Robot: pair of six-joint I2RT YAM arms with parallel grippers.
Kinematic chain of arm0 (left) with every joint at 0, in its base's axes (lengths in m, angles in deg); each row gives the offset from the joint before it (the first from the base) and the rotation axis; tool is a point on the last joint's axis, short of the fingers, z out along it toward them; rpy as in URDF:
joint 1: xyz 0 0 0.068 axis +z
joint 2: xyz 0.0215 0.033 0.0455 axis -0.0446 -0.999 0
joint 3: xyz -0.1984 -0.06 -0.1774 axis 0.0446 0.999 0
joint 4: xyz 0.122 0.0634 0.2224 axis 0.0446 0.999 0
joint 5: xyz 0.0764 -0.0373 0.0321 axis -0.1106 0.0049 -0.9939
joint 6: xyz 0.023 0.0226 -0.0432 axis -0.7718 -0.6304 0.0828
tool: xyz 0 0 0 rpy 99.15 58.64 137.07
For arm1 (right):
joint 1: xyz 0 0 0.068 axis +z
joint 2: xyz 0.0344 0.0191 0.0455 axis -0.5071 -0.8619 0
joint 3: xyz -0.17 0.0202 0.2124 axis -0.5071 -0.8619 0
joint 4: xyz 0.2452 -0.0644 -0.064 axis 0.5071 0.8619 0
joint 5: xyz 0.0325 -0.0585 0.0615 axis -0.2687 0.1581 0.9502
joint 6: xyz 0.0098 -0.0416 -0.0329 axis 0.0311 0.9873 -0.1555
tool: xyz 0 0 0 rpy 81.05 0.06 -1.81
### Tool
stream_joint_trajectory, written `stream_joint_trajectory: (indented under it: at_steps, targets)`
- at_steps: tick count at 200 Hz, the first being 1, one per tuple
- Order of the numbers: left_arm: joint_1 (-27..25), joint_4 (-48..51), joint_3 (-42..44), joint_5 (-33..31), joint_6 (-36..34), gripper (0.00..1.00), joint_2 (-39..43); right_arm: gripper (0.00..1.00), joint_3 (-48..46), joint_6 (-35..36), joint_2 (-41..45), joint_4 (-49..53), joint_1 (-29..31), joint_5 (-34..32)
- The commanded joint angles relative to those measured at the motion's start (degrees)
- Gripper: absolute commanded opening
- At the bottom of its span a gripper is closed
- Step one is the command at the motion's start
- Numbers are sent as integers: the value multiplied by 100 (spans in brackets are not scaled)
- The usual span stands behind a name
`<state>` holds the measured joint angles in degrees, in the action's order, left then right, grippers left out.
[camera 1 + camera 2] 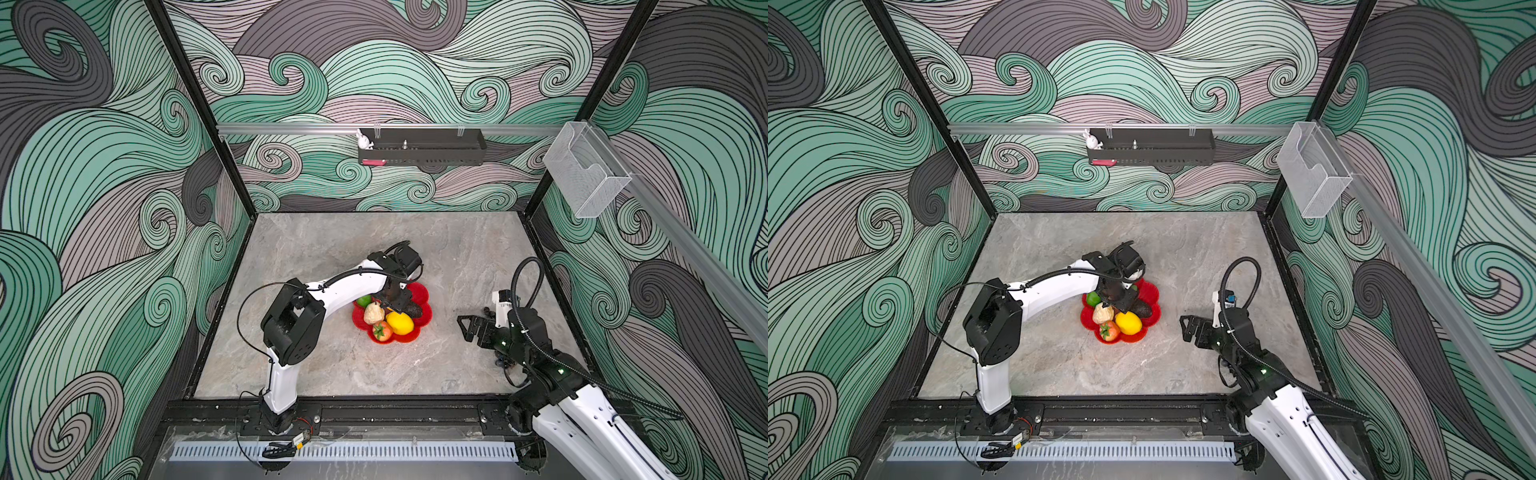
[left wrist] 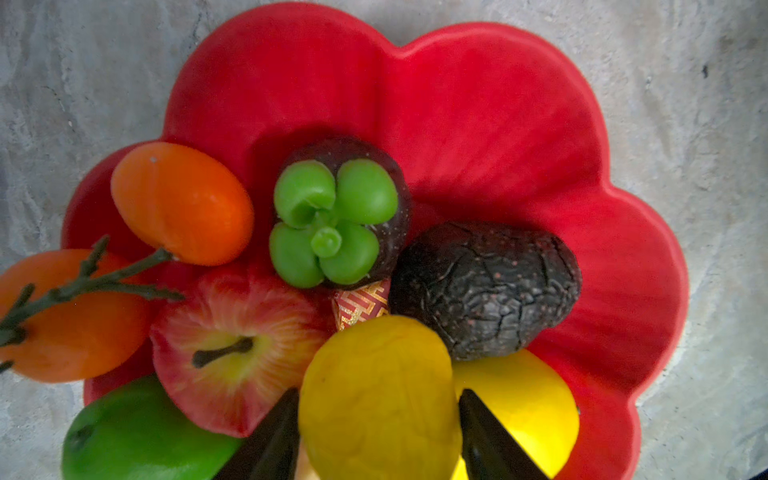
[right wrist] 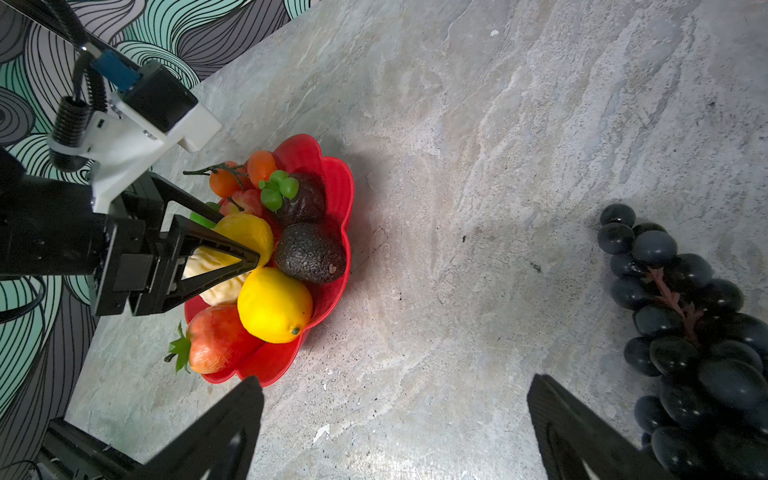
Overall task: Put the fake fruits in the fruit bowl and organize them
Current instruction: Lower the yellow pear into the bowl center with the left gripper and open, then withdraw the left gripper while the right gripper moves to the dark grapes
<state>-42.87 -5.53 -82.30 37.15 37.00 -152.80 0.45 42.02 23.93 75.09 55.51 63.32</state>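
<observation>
- worktop point(image 1: 332, 249): grey stone, lower centre of both top views.
- fruit bowl point(image 1: 419, 293): red, flower-shaped, mid-frame on the worktop. Holds lemon point(image 1: 400, 323), avocado point(image 3: 309, 253), strawberry point(image 1: 382, 331), apple point(image 2: 237, 345), green fruit point(image 1: 364, 300), oranges point(image 2: 183, 203).
- right pincer point(image 1: 463, 329): right of the bowl, spread wide, nothing in it.
- left pincer point(image 2: 379, 399): over the bowl, jaws flank the pear point(image 1: 373, 314). Gripping or let go, can't tell.
- grape bunch point(image 3: 685, 324): on the worktop outside the bowl, beside the right pincer.

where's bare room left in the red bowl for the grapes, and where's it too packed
Bare: the fruit bowl petals beyond the mangosteen and avocado, facing the grape bunch, and the table between. Crowded: around pear, lemon, strawberry and apple, under the left gripper.
</observation>
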Motion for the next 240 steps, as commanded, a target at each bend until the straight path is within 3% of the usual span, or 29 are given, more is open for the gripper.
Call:
stream_joint_trajectory:
  at_steps: [1, 25, 101, 132, 168, 200, 218, 240]
  targets:
    - [41, 210, -142, -29, 122, 66, 108, 100, 18, -12, -21, -87, -34, 38]
    - [43, 169, -58, 5, 192, 72, 290, 100, 88, -11, -20, 8, -34, -11]
    - [34, -218, 494, 162, 395, 75, 1331, 100, 505, -55, -174, 749, -38, -574]
    - [29, -1500, 1891, -134, 712, 78, 2957, 95, 929, -68, -417, 1529, -43, -716]
    - [42, -2885, 3793, -665, 879, 78, 4852, 87, 1180, -209, -714, 1902, 281, -203]
    - [43, -3482, 5289, -1364, 1165, 78, 6197, 82, 1496, -800, -978, 2630, 1082, -1185]
    - [43, -3706, 5914, -1733, 1217, 80, 6804, 74, 1592, -1312, -1097, 3045, 1237, -1570]
    - [43, -3800, 6391, -1991, 965, 81, 7313, 73, 1676, -1847, -1290, 3590, 1404, -1913]
